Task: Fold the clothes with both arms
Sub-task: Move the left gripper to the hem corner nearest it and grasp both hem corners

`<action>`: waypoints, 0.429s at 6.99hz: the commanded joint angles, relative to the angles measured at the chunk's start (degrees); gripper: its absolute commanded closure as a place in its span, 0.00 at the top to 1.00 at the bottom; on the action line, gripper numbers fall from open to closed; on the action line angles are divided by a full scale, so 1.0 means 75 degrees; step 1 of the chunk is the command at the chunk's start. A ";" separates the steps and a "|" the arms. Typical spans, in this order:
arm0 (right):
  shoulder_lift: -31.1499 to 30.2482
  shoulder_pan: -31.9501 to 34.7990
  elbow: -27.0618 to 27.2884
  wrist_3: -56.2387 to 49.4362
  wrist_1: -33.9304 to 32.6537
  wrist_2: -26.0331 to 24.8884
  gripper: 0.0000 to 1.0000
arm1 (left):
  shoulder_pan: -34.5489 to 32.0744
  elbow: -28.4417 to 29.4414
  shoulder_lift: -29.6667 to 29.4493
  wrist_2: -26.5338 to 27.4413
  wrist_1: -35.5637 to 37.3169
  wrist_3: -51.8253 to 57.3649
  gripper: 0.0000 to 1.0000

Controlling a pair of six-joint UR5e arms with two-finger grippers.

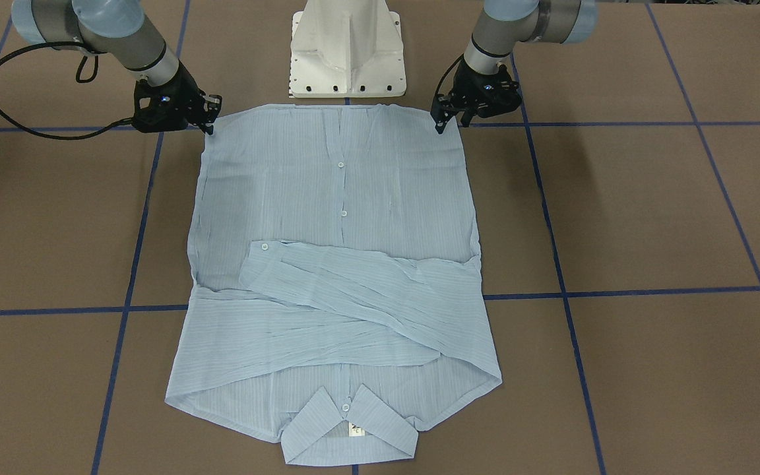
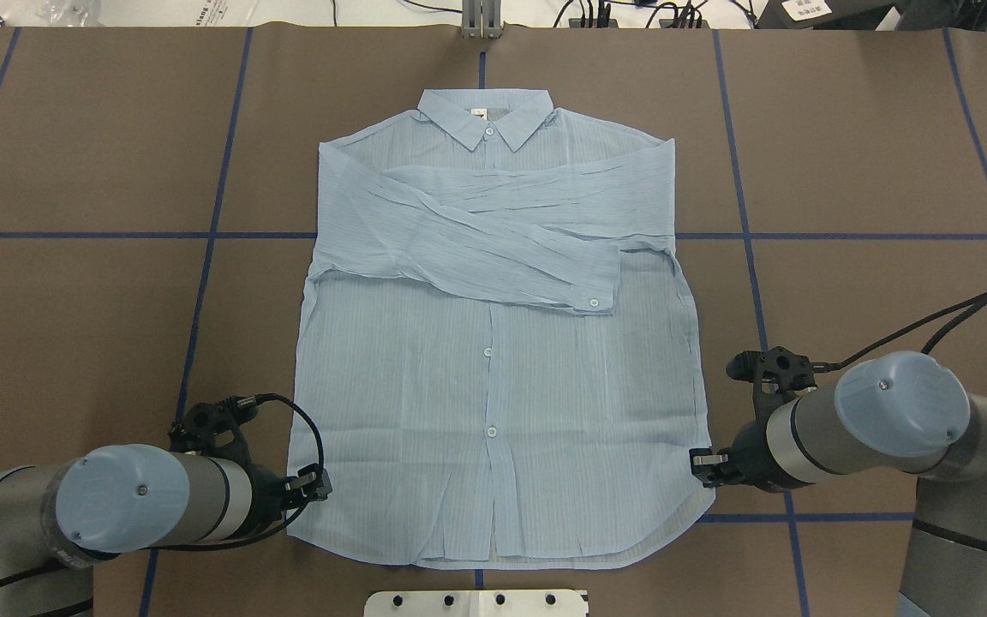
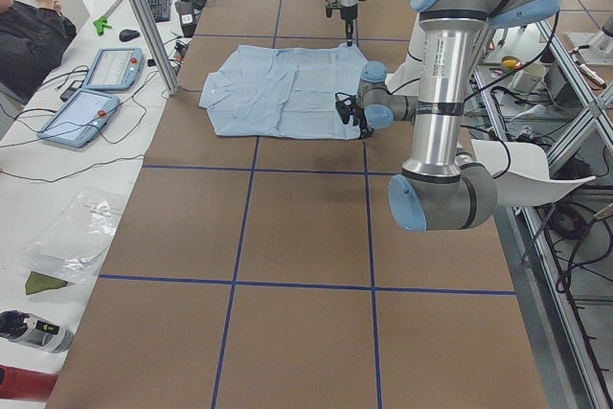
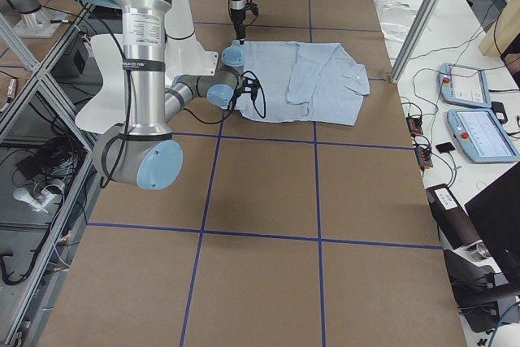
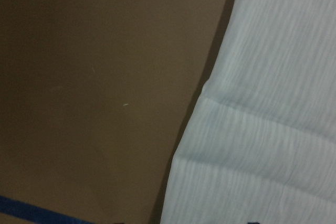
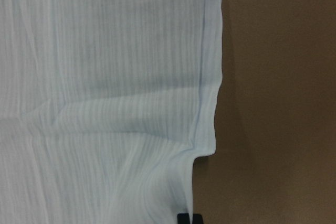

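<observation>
The light-blue striped shirt lies flat and face up on the brown table, its collar far from the robot and both sleeves crossed over the chest. My left gripper sits at the hem's left corner, low on the table. The left wrist view holds only the shirt's edge, so I cannot tell its state. My right gripper is at the hem's right corner. In the right wrist view its black fingertips meet at the shirt's edge, and the cloth puckers toward them.
The white pedestal base stands just behind the hem, between the arms. Blue tape lines grid the brown table. Beyond the collar end lie tablets and cables, with a seated person there.
</observation>
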 commanded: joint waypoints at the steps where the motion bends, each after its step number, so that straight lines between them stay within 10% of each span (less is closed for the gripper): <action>1: -0.0004 0.0044 0.0004 0.0000 0.0000 0.0014 0.00 | 0.0040 0.0017 -0.0046 -0.0009 0.0084 -0.0001 0.60; 3: 0.0020 0.0044 0.0004 -0.0011 0.0000 0.0026 0.00 | 0.0040 0.0063 -0.0011 0.0002 0.0119 0.0011 0.60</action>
